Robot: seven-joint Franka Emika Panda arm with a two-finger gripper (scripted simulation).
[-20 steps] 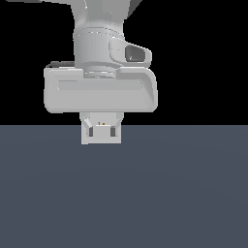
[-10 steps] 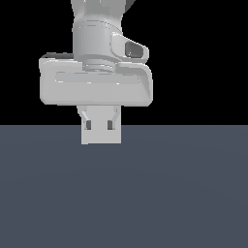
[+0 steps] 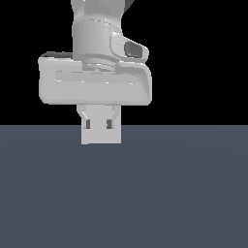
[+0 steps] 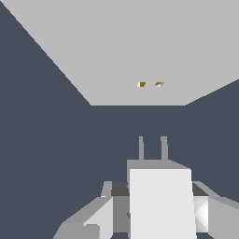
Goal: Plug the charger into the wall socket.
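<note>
Wrist view, left to right: dark slate desk (image 4: 42, 140) fills the left side of frame, w/ a grey finger of the tool (image 4: 161, 212) showing at lower left; one finger (image 4: 100, 217) sits against the charger's left side, the other at lower right against its right side, so the tool is closed down to the charger's width and has hold of it. Charger (image 4: 161, 205) = plain white block at lower centre-right, two short grey prongs sticking out of its far face, pointing toward the wall socket (image 4: 121, 42). Socket = big flat light-grey/white plate across the upper part of frame, running off the top and right edges; two tiny gold-brown holes sit right of centre in the upper half, roughly in line w/ the prongs. A band of dark desk shows between prong tips and plate's near edge, so charger and socket are apart, not touching. Exterior view: arm's pale grey hand body spans centre-left to centre in the upper half against black bkgd; under it, at centre where black meets desk, is a pale square block w/ two small dark slots, can't tell whether that is plate or charger. Fingers themselves not clear in this view.
</note>
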